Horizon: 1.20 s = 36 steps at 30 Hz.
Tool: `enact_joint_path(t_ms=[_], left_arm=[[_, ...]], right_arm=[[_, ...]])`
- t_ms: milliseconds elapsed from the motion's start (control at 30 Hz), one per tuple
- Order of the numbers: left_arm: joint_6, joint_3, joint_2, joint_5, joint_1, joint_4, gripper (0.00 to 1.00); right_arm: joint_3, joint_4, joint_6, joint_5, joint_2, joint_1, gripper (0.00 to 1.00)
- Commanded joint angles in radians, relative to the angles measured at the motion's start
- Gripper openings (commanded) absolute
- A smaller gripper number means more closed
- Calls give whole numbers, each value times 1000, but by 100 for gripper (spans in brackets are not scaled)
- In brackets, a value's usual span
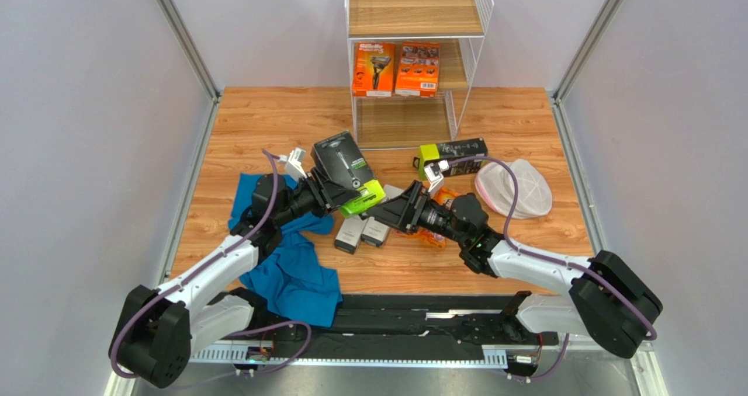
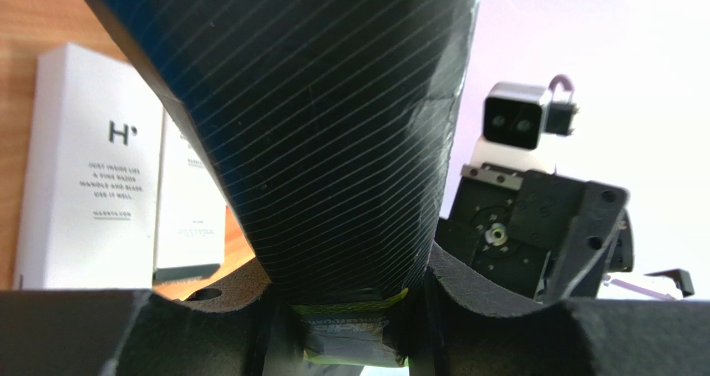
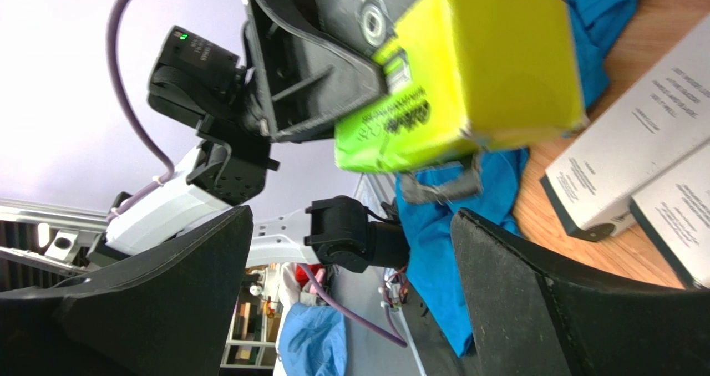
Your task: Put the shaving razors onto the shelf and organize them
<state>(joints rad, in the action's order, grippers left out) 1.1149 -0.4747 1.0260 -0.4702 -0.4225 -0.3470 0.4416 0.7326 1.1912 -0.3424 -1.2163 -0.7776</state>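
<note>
Two arms met over the middle of the wooden table [image 1: 263, 116]. Well beyond both grippers, at the far edge, stood the shelf [image 1: 413, 9], its top tier bare and two orange razor packs [image 1: 374, 68] upright side by side on the middle tier. Behind the left gripper [image 1: 332, 194], toward its arm's base, a blue cloth [image 1: 294, 273] lay crumpled.

The left gripper was clamped on a black razor box [image 1: 341, 161], its fingers pressed to the box's flat faces close to the lime-green end [image 3: 483, 60]. The box rose tilted out of the jaws, off the table.

The right gripper [image 1: 392, 210] sat just to the right of that lime-green end, jaws spread wide and holding nothing. In the right wrist view both fingers [image 3: 567, 309] stood clear of the box, the green end just ahead of the gap.

To the right of the right gripper, past its wrist, lay a round white mesh item [image 1: 518, 188]. Beyond the right gripper, near the shelf's foot, a second black razor box [image 1: 456, 153] lay flat, its lime-green end to the left. Between the two grippers and slightly nearer the arm bases, two slim white razor boxes [image 1: 351, 234] lay side by side, touching. An orange pack [image 1: 433, 237] showed partly under the right arm; how it lay I could not tell.
</note>
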Motion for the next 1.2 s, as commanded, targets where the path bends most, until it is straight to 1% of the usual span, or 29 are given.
enact_joint_path(t_ms=[0,233,367,467,500,567,733,800,867,967,1133,1167], left_arm=[[-32,-82,-18,-10,-27,-75,0],[-23,-81,-58,-7,-33,-61,0],[-21,-71,-95,-10,-36,-52,0],[-44,-81,-127,5,-36,0,0],[-41,-84,-129,5,-36,8,0],[-33,-93,-129,-13,-38,6,0],[-20,-105,-132,-22,-56,-6,0],[-17,-104,-130,-25,-65,-9,0],[-3,-91,-133,-28,-68,-23,0],[28,-67,-145,-24,-68,-59,0],[46,-58,-144,-27,-68,-79,0],[49,-56,-142,-27,-68,-83,0]], right_arm=[[6,117,10,48,-2,-8,94],[-7,136,31,56,-6,-8,94],[-9,94,38,66,21,-11,94],[0,44,22,80,50,-20,94],[3,3,9,89,55,-25,94],[5,-12,1,100,60,-31,94],[-4,39,4,114,28,-37,93],[-26,123,19,129,6,-40,93],[-29,168,42,135,-9,-40,92],[-23,177,44,138,-31,-42,90],[-46,252,64,155,-61,-43,76],[-52,292,70,158,-65,-42,74]])
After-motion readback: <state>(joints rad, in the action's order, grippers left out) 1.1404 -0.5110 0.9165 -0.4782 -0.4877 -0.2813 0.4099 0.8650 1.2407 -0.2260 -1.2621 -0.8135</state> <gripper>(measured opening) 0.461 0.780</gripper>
